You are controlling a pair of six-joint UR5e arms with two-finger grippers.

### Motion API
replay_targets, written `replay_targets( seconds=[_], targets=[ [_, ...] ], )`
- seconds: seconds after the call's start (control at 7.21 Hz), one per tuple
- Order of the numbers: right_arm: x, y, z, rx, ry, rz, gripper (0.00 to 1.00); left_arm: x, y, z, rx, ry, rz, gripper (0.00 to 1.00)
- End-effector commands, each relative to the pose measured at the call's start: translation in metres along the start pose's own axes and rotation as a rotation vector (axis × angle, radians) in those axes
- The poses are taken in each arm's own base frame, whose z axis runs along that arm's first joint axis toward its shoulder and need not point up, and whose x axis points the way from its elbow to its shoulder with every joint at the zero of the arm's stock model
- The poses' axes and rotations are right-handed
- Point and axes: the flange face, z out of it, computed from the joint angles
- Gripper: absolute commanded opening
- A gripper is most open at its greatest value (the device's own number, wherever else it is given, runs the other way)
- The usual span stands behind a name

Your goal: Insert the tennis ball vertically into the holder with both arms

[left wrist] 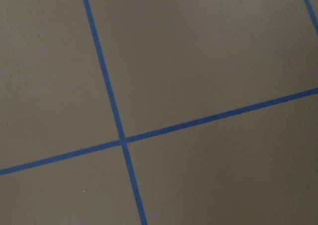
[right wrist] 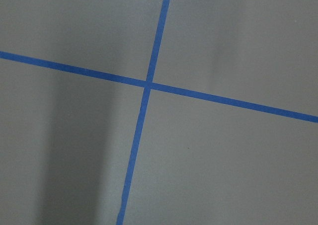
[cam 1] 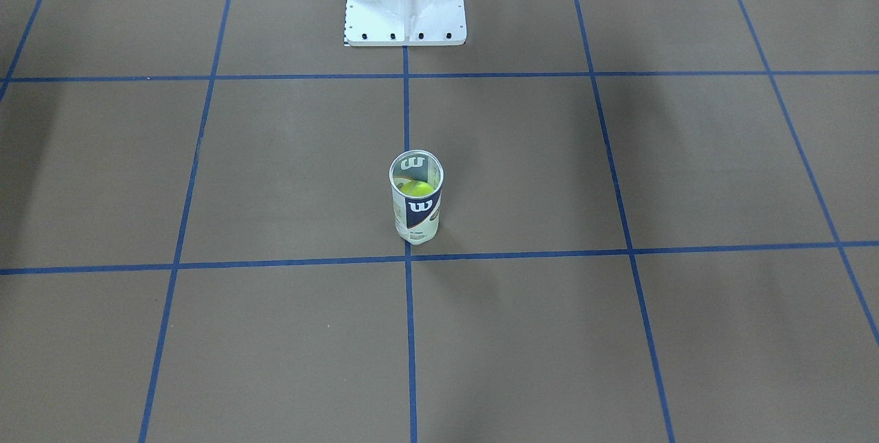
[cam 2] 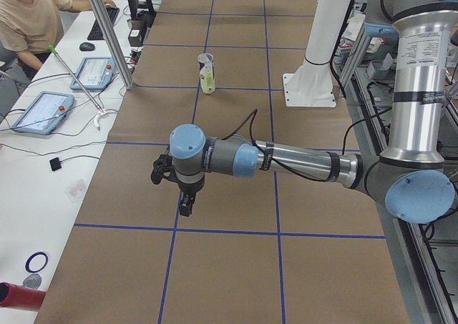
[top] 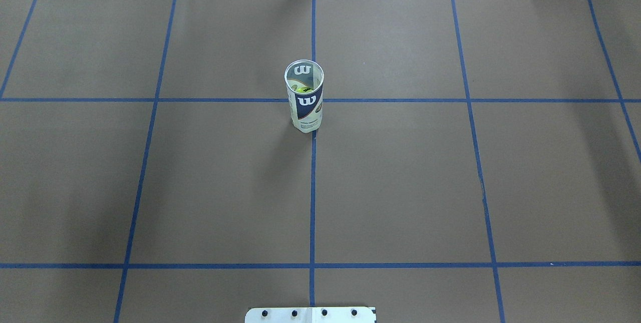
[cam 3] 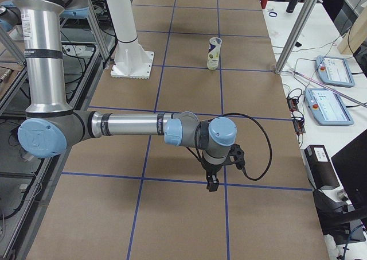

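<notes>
The holder (cam 1: 416, 199), a clear tube with a white and navy "W" label, stands upright near the middle of the brown table. It also shows in the overhead view (top: 304, 97) and both side views (cam 2: 206, 74) (cam 3: 214, 53). A yellow-green tennis ball (cam 1: 415, 188) (top: 302, 89) sits inside it. My left gripper (cam 2: 184, 204) hangs over the table far from the holder, seen only in the left side view. My right gripper (cam 3: 212, 181) is likewise far off, seen only in the right side view. I cannot tell whether either is open or shut. Both wrist views show only brown paper and blue tape lines.
The white pedestal base (cam 1: 405, 3) (top: 310, 314) stands at the robot's edge of the table. A person (cam 2: 28, 16) sits at a side bench with tablets (cam 2: 43, 113) (cam 3: 327, 105). Aluminium posts (cam 2: 107, 38) (cam 3: 298, 30) stand at the table's far edge.
</notes>
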Motion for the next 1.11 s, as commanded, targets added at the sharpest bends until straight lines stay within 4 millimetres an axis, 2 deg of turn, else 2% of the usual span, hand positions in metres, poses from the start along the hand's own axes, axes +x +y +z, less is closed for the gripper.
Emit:
replay_targets(
  seconds=[0.0,0.28,0.42,0.97],
  targets=[
    [0.0,0.002,0.002,-0.004,-0.001,0.003,0.99,-0.027,0.023,-0.011,0.025,-0.035,-0.039,1.0],
    [0.003,0.004,0.006,-0.011,-0.003,0.013,0.99,-0.026,0.028,-0.013,0.033,-0.035,-0.038,1.0],
    [0.003,0.005,0.006,-0.012,-0.003,0.014,0.99,-0.033,0.042,-0.005,0.014,-0.034,-0.056,1.0],
    [0.005,0.006,0.008,-0.016,-0.001,0.019,0.99,-0.024,0.033,-0.015,0.039,-0.026,-0.033,1.0]
  ],
)
